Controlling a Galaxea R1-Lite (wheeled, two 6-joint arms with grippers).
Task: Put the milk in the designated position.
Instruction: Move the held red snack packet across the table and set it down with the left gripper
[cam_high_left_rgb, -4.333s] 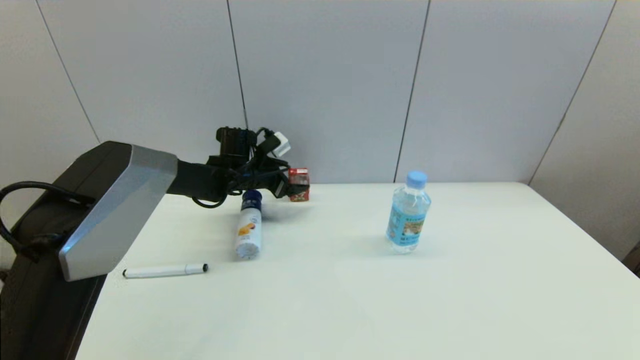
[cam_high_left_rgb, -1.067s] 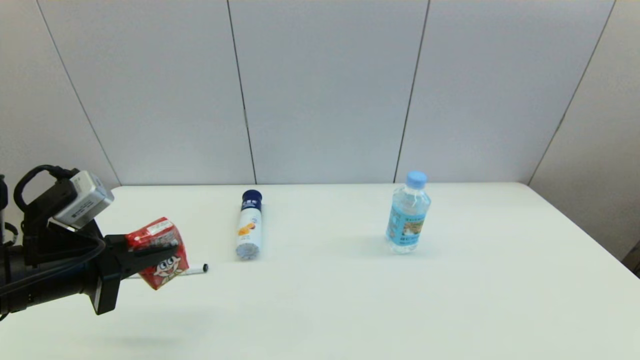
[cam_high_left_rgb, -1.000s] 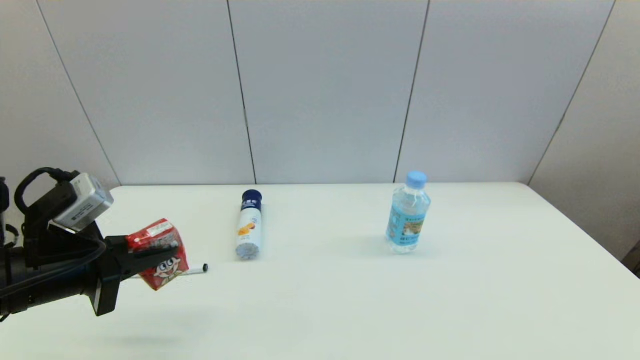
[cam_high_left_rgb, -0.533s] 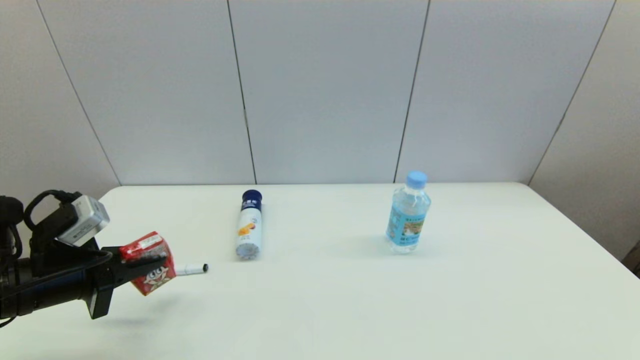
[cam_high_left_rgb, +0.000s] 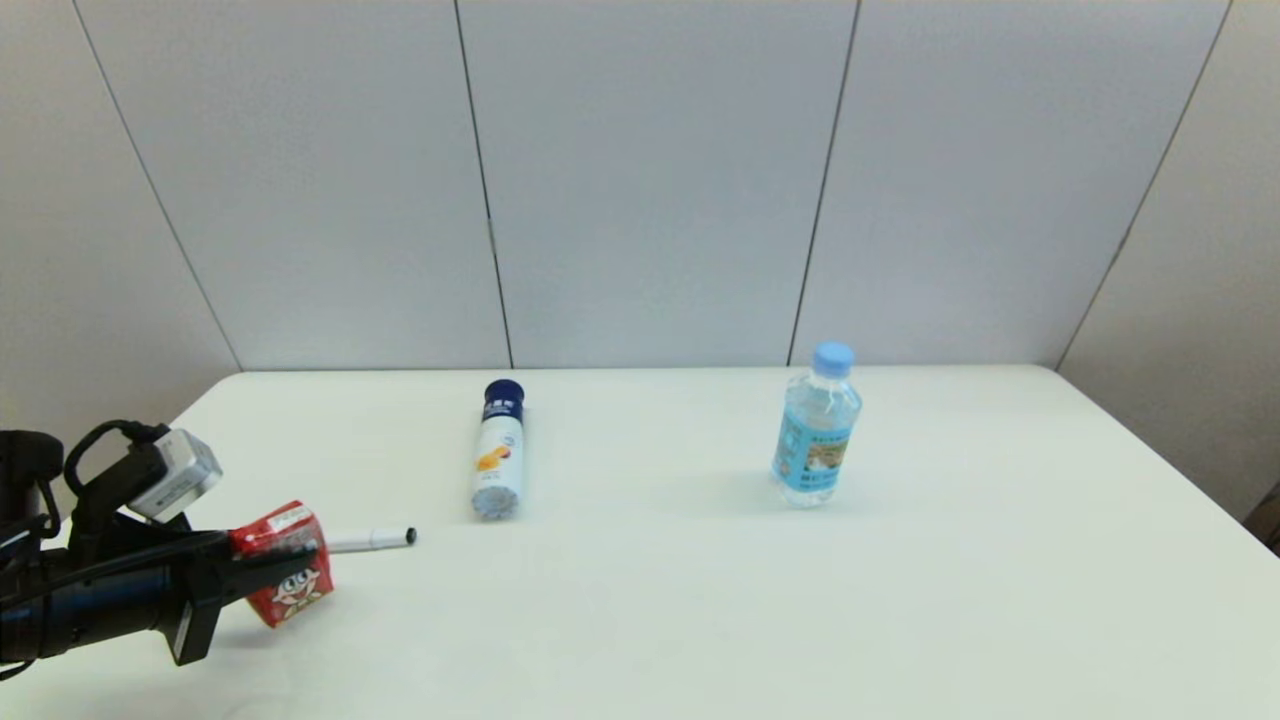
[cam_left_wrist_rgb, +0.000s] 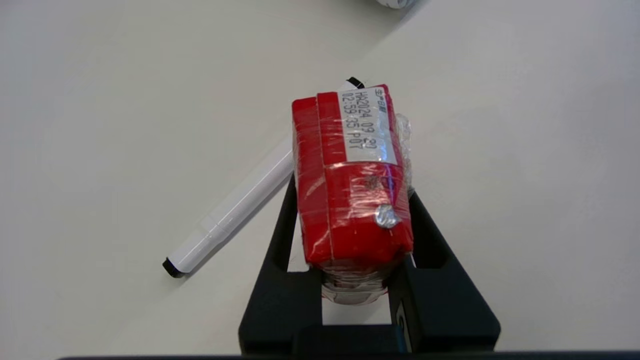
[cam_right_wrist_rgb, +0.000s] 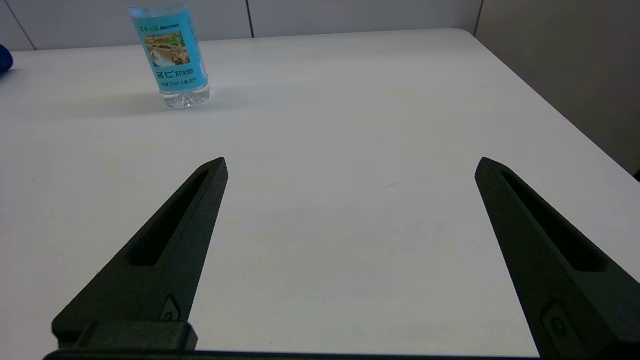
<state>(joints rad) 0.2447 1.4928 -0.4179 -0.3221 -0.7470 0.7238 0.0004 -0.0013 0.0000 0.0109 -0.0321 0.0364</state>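
In the head view, the milk (cam_high_left_rgb: 283, 563) is clamped, tilted, in the left gripper (cam_high_left_rgb: 285, 562), near the marker (cam_high_left_rgb: 368, 540) and on its near side. Compared with a second ago, it has been lowered and drawn toward the table's (cam_high_left_rgb: 700, 600) left front corner; whether its lower corner touches the surface cannot be told. This is judged to be the final descent before release. The white bottle (cam_high_left_rgb: 497, 449) lies beyond the marker, and the water bottle (cam_high_left_rgb: 816, 425) stands well right of it. Grey wall panels are seen behind the white table.

In the left wrist view, the fingers (cam_left_wrist_rgb: 285, 220) are closed on the milk's two sides, label up, with the marker just beside it on the table.

In the right wrist view, the right gripper (cam_right_wrist_rgb: 350, 165) is held wide open and empty over bare table, the water bottle well beyond it.
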